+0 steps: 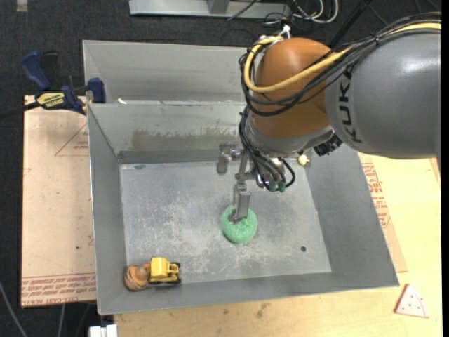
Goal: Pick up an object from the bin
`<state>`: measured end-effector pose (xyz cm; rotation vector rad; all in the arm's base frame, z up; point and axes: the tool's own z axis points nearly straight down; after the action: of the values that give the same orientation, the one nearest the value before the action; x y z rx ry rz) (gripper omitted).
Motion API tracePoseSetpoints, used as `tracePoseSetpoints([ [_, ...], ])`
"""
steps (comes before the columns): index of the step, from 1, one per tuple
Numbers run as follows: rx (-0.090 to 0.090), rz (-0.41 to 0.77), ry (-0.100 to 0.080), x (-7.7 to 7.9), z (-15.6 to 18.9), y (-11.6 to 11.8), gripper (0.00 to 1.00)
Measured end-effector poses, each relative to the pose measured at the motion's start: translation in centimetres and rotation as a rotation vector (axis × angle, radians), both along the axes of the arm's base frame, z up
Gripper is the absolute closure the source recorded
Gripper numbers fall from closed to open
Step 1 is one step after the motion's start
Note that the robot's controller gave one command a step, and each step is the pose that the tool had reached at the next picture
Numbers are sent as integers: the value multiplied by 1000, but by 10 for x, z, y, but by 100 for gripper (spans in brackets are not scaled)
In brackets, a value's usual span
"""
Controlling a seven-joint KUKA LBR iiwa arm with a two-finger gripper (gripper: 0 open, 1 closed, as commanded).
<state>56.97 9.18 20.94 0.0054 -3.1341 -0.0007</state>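
The gripper (pixel 240 216), whose opening cannot be told, is set on the round green soft lump (pixel 242 234) in the middle of the grey metal bin (pixel 105 188), which should be gripped centrally and lifted straight.

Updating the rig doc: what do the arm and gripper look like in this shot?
The arm is a thick, rounded grey link with dark KUKA lettering. Its wrist wears a glossy orange dome cover, looped by yellow and black cables. Below that is a slim bare-metal gripper.
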Motion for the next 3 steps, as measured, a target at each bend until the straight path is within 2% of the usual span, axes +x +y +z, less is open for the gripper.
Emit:
tracePoseSetpoints([
  [1, 1, -2, -8, 1, 5, 0, 0],
  [2, 2, 54, -13, -33, -32, -32, 0],
  [3, -1, 45, -2, -44, -57, -48, 0],
])
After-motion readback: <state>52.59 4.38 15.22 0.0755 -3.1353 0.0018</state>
